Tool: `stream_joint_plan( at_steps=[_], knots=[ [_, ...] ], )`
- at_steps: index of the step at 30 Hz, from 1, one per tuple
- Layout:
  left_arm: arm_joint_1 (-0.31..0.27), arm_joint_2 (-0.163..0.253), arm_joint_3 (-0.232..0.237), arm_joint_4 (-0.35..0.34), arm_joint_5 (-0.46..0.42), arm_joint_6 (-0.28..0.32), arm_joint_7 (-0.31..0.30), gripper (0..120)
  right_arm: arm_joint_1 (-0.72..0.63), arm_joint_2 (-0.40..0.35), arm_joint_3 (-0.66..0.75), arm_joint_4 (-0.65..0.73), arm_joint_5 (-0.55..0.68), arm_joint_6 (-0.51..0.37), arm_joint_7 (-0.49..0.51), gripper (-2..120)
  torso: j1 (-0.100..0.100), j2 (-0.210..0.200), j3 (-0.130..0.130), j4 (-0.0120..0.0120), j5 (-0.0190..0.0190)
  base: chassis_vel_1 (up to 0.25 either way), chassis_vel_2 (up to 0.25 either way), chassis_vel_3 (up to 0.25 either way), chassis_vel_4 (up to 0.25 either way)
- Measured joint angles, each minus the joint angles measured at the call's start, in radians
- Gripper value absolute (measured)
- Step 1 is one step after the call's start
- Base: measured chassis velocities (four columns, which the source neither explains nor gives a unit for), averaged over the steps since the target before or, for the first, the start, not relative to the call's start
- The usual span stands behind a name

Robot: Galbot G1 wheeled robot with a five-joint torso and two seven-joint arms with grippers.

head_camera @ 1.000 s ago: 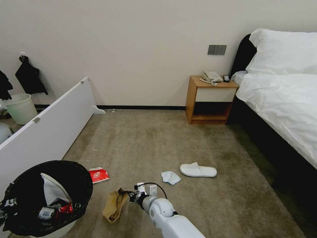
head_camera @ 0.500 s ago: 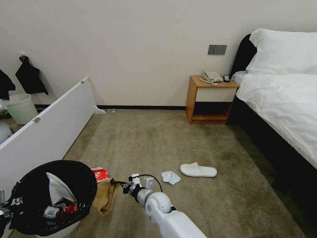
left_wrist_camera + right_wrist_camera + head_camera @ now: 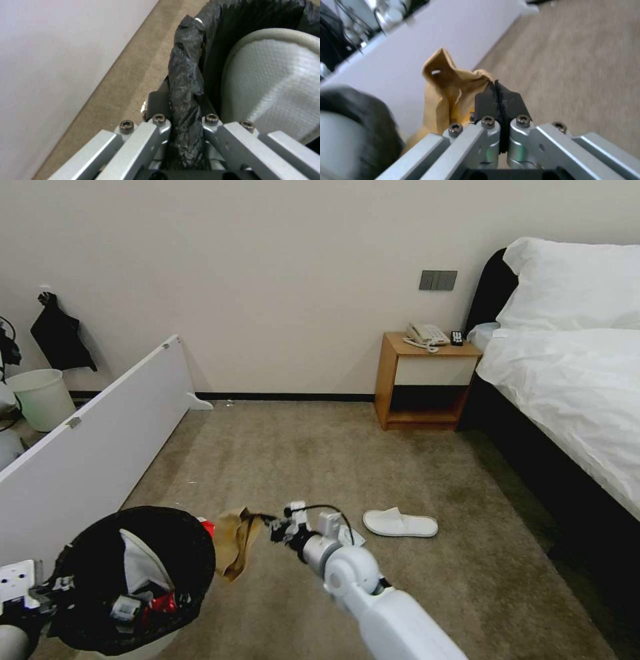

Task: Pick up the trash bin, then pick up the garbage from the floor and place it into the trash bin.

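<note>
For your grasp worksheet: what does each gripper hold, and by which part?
Right gripper: brown paper bag, by its top edge. Left gripper: trash bin, by its bag-lined rim.

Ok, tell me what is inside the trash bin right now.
Inside the trash bin, a white slipper stands upright above a crushed red can and a small bottle. The black liner and these items hide whatever lies deeper.

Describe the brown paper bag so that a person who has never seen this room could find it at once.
Start at the round white plastic trash bin with the black liner at the near left, gripped at its rim by the left hand. Just beside its rim, the crumpled brown paper bag hangs above the beige carpet floor, pinched by the right hand. It alone is brown and off the floor; the white slipper lies flat.
</note>
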Motion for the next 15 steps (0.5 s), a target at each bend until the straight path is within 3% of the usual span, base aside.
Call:
stream_joint_plan(
  at_steps=[6,15],
  knots=[
    [-0.003,0.006,0.016,0.007,0.004,0.000,0.000,4,0.018,-0.026,0.027,0.097,0.030,-0.009,0.013,0,0.000,0.000,0.000,0.0001,0.0000,0.000,0.000,0.000,0.000],
    [0.004,0.002,0.005,0.004,0.003,0.000,0.003,4,0.031,-0.047,0.066,0.122,0.031,-0.010,0.013,0,0.000,0.000,0.000,0.0001,0.0000,0.000,0.000,0.000,0.000]
  ],
)
